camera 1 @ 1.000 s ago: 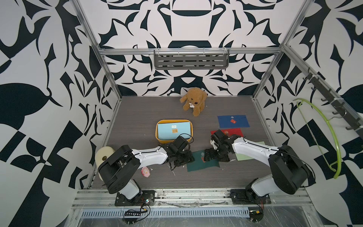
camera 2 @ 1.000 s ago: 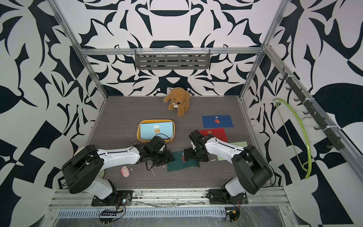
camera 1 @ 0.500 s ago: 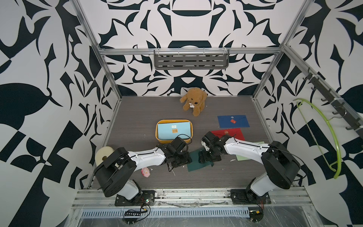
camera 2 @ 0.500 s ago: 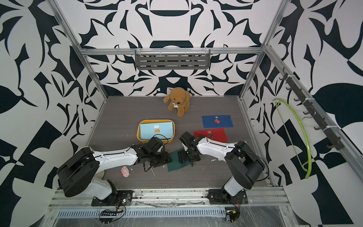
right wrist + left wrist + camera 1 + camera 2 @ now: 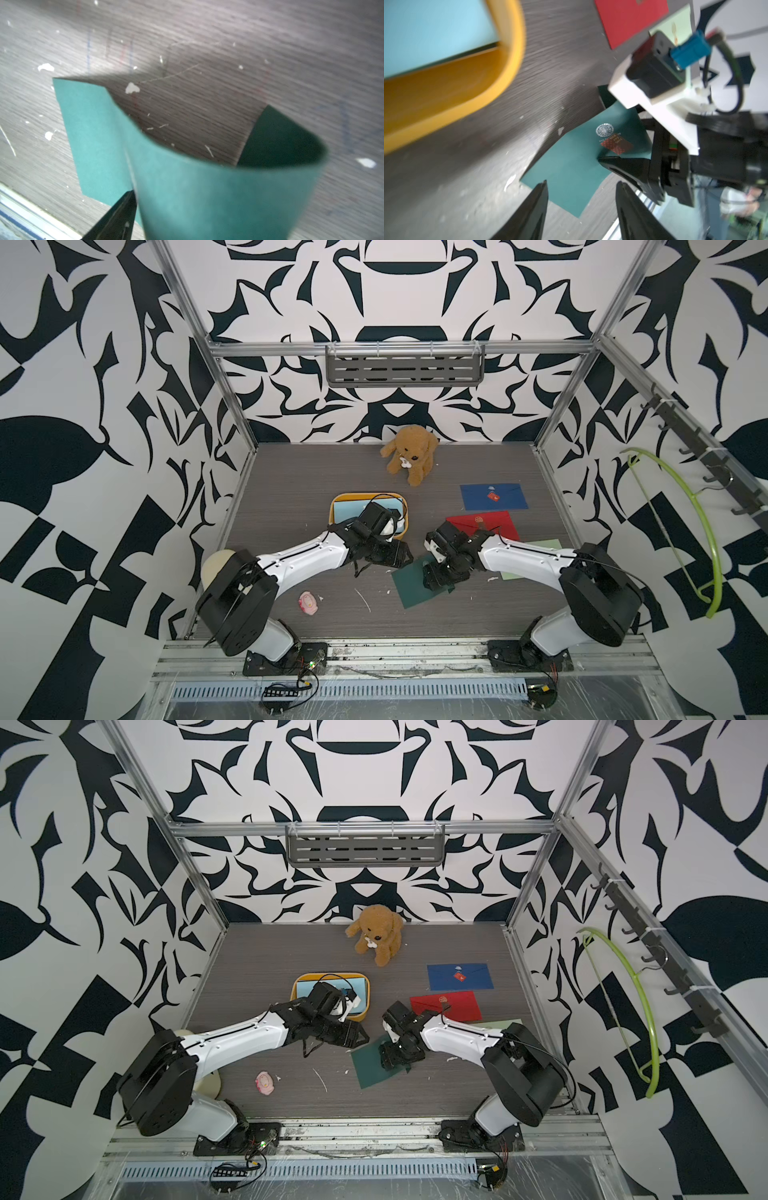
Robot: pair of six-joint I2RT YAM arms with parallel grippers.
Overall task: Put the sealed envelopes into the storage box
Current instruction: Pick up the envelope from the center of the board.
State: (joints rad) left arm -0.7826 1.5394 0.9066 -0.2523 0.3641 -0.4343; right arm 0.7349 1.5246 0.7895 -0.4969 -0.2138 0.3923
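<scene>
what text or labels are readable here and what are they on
"just for you", upside down: red sticker on the green envelope.
Silver seal beside it: too blurred to read.
Gold seal on the red envelope, small sticker on the navy envelope: too small to read.

Five envelopes: dark green, red, navy, pale green, light blue. One yellow storage box, one plush dog, one pink toy.
</scene>
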